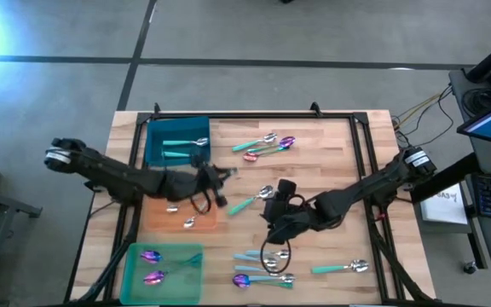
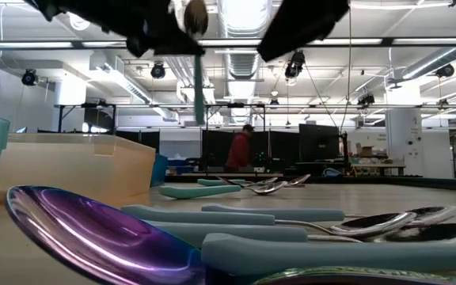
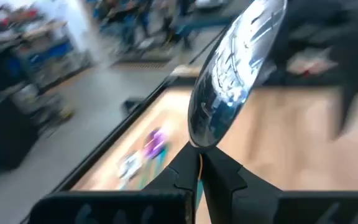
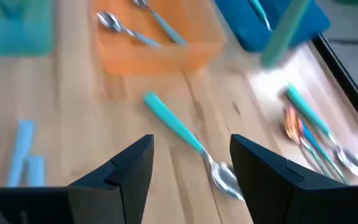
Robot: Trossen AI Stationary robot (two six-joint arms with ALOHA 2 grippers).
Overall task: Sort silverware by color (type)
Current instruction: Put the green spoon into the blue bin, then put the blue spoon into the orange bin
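Sorting in progress, seen from beside the table. The left gripper point(image 3: 199, 163) hangs above the table between the blue tray point(image 1: 156, 141) and the orange tray point(image 1: 156, 217), its fingers pinched on the neck of a silver spoon point(image 3: 235, 68) with the bowl standing up. The right gripper point(image 4: 191, 168) hovers with fingers part open and empty over a teal-handled spoon point(image 4: 185, 140) lying on the wood.

Risk: the left grip is narrow and sits at the thin neck, so the spoon may pivot or slip out in transit; a drop near the tray edges could land it in the wrong tray. The two arms also work close together at mid-table and could brush each other.

Views compared: the high view alone shows the sorting so far: purple spoons in the green tray point(image 1: 135, 256), teal handles in the blue, small silver pieces in the orange, and loose groups still on the wood. The left wrist view alone shows the pinch itself. The low view adds a purple spoon point(image 2: 93, 233) close to its lens and a person point(image 2: 240, 150) far behind.
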